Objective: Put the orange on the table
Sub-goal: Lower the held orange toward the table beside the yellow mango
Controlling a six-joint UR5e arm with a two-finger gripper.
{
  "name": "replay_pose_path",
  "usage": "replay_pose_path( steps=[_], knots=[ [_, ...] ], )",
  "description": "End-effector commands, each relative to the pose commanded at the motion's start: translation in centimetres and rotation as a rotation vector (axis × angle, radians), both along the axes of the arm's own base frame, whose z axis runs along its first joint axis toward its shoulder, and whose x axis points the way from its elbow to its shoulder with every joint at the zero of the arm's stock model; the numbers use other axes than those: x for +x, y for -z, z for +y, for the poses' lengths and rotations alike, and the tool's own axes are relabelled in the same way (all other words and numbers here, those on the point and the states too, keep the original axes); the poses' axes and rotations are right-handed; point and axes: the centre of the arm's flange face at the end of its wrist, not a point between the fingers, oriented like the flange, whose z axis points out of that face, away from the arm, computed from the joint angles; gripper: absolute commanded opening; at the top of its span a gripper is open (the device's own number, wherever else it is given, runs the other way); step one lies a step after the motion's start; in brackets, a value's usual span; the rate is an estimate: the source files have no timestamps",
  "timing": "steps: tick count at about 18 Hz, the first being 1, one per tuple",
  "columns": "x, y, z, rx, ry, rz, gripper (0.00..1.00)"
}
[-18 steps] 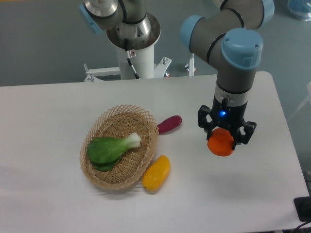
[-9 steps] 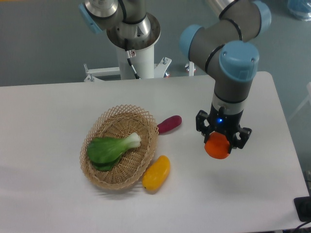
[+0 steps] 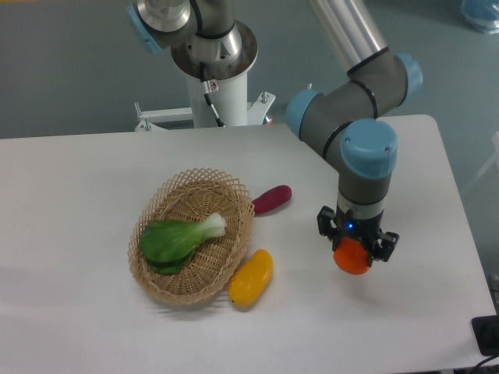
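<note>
The orange [image 3: 352, 258] is a small round orange-red ball held between the fingers of my gripper [image 3: 355, 248], which is shut on it. The gripper points straight down over the right half of the white table [image 3: 78, 195], and the orange is held clear above the tabletop; it does not touch. The upper part of the orange is hidden by the gripper body.
A woven wicker basket [image 3: 160, 276] holding a green leafy vegetable [image 3: 175, 238] sits left of centre. A yellow oblong fruit [image 3: 251, 276] lies against the basket's front right. A purple oblong vegetable [image 3: 271, 199] lies behind it. The table's right edge is near the arm.
The arm has lowered, carrying the orange down toward the tabletop. The gripper stays shut on it. The basket and other produce have not moved.
</note>
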Motion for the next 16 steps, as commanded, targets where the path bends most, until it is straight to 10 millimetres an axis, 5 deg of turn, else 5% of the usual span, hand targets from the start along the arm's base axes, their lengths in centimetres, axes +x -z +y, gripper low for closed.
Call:
replay_pose_path(
  steps=[16],
  knots=[
    [3.2, 4.0, 1.5, -0.033, -0.077, -0.066, 0.65]
  ],
)
